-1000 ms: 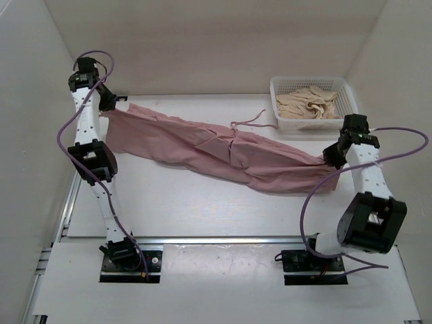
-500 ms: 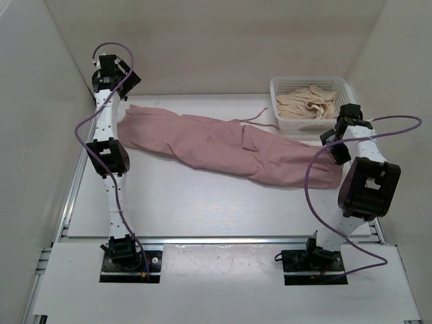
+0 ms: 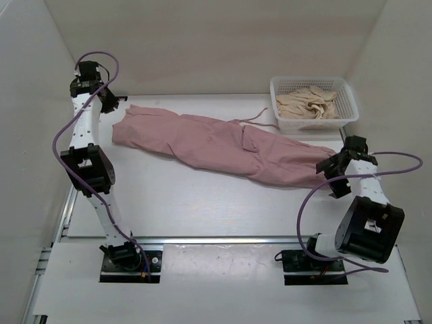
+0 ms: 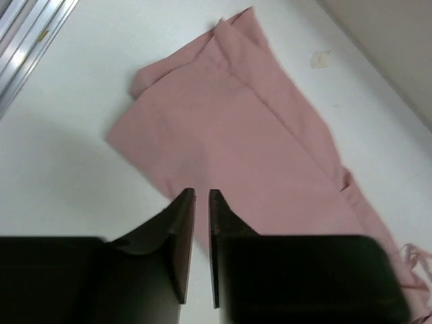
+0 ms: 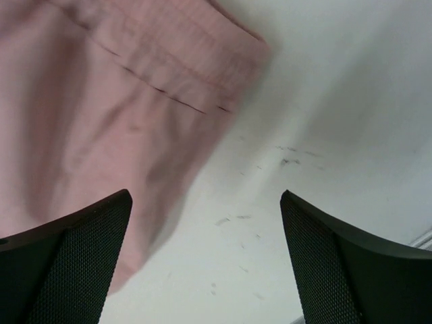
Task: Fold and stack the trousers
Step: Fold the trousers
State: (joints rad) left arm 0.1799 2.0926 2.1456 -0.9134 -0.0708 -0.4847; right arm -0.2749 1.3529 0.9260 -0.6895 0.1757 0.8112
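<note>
Both arms let go; trousers (image 3: 223,145) lie long-ways between them, left gripper (image 4: 201,196) pressed nearly together, right gripper (image 5: 204,197) spread wide

Dusty-pink trousers (image 3: 229,147) flat, lengthwise, diagonal across table; drawstring (image 3: 253,120) loose

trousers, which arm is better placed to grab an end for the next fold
Probably right: the right gripper hangs open at one end of the trousers, ready to drop and pinch. The left gripper is over the other end but shut, so it must open first.
</note>
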